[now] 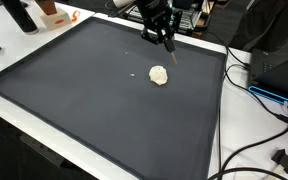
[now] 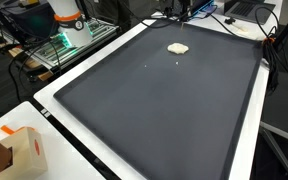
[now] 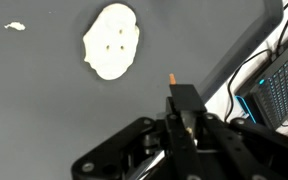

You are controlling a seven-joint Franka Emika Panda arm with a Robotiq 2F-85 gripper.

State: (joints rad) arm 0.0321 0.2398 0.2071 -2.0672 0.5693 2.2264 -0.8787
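Observation:
A cream-white flat lump with small dents point(image 1: 159, 75) lies on a large dark mat point(image 1: 94, 100), toward its far side; it shows in both exterior views point(image 2: 178, 47) and in the wrist view point(image 3: 111, 40). My gripper point(image 1: 165, 40) hangs above the mat's far edge, a little beyond the lump and not touching it. Its fingers point(image 3: 184, 105) are closed on a thin light-brown stick that points down toward the mat. A tiny white crumb point(image 3: 14, 26) lies apart from the lump.
The mat point(image 2: 154, 110) sits on a white table point(image 2: 54, 105). Cables point(image 1: 254, 85) and a black device point(image 1: 284, 65) lie beside it. An orange-and-white object point(image 2: 68, 22), green lit gear point(image 2: 59, 45) and a cardboard box point(image 2: 19, 155) stand off the mat.

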